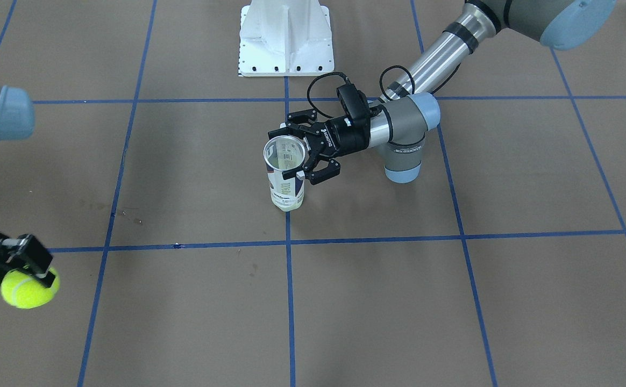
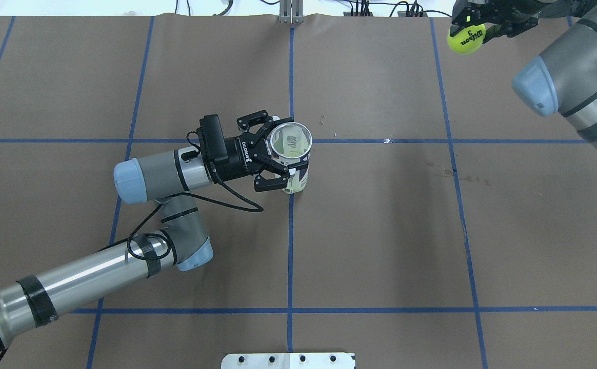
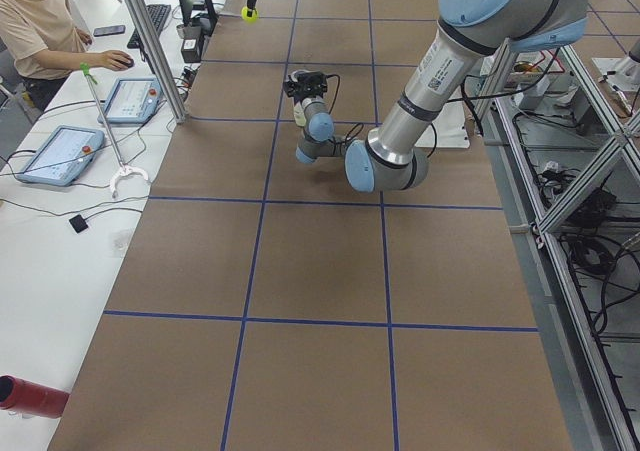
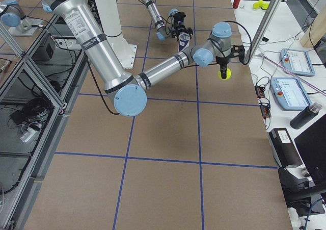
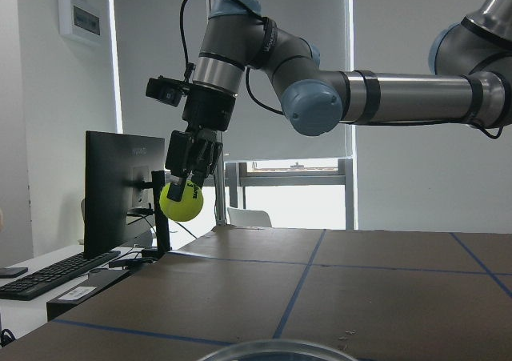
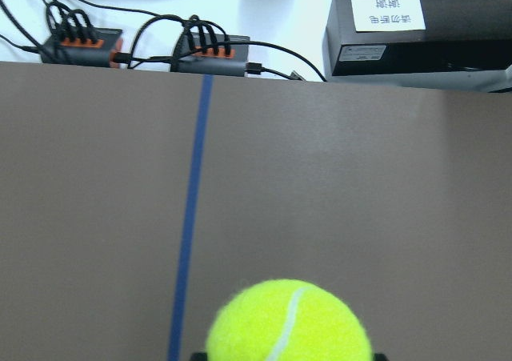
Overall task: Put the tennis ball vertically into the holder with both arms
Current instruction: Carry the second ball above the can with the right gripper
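- The left gripper [image 2: 273,158] is open around the upper part of the holder [image 2: 292,156], which stands upright on the bench [image 2: 380,230], mouth open upward.
- The right gripper [image 2: 488,23] holds the tennis ball [image 2: 465,39] above the bench's far right corner, well apart from the holder.
- Judged progress: the grasp of the ball is done; carrying the ball over the mouth and lowering it in remain.
- The left wrist view shows the ball [image 5: 182,199] hanging clear of the bench; the overhead view cannot show that height.
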